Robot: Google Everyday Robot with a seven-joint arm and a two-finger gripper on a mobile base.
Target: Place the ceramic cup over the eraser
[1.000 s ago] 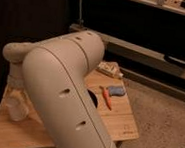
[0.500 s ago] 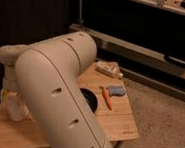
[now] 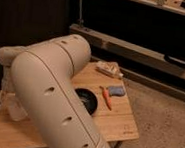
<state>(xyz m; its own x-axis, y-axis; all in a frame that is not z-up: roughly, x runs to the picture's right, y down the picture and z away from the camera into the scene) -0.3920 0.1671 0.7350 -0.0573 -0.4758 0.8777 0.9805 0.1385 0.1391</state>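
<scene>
Ceramic cup (image 3: 15,109) left of black bowl (image 3: 85,100), not yet lifted; tool (image 3: 7,85) at the cup, spread open. Eraser (image 3: 116,91) right of black bowl, uncovered.

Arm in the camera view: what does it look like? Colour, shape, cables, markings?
The arm: off-white, thick rounded links, bulbous elbow, small dark round holes along the shell. No cables or markings show. The tool: pale, at far left by the ceramic cup, largely hidden.
</scene>
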